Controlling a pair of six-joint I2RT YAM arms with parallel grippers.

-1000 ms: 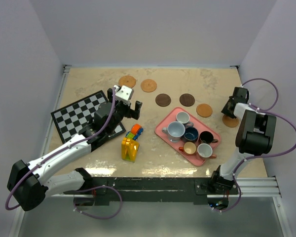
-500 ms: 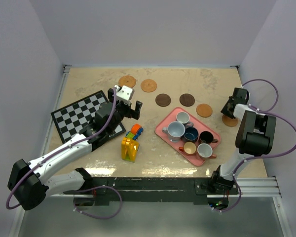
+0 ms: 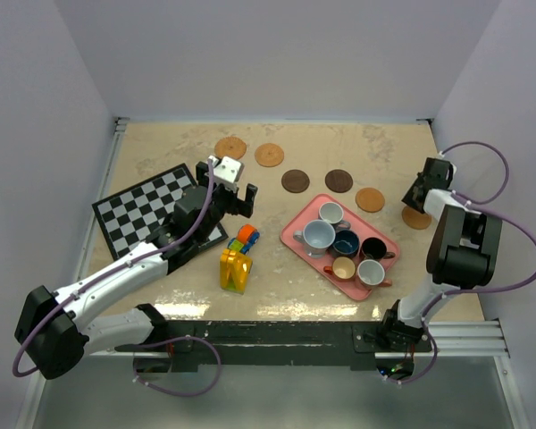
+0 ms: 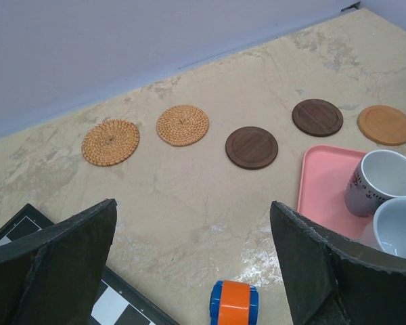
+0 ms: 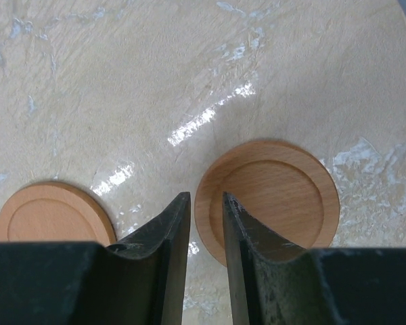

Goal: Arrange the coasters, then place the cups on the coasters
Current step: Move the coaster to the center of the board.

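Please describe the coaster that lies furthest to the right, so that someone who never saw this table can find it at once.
Start from the pink tray near the middle of the table and look right, toward the side edge. There a smooth orange-tan coaster lies flat beneath the right gripper. Its smooth tan neighbour lies uncovered, nearer the tray.

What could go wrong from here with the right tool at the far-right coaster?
1. The right tool straddles only one rim of the tan coaster, jaws narrow: such an edge hold may slip or tip the disc.
2. Sliding it toward the row could bump the neighbouring coaster, which lies close beside it.
3. The cups stand packed on the pink tray: later picks may knock neighbours.
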